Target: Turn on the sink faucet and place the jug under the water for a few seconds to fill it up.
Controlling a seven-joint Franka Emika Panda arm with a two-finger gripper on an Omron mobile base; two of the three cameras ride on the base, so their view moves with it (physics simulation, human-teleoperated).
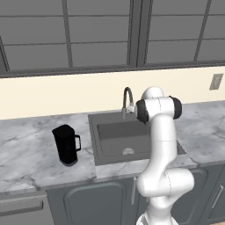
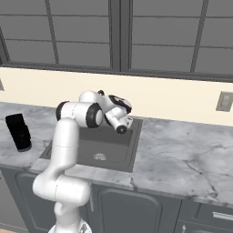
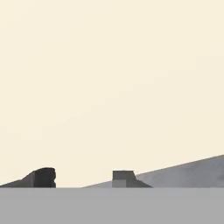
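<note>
Sink faucet (image 1: 127, 100): arm at the tap, no stream visible; turn-on step judged in hand.
Faucet arches at the back rim of the sink (image 1: 132, 151). Gripper (image 3: 83, 178) faces the cream wall, fingertips (image 3: 45, 177) set narrowly apart, nothing seen between them. Jug (image 1: 66, 145) stands upright on the counter (image 1: 26, 154) left of the basin, untouched. Next move likely: work the tap, then fetch the jug.
</note>
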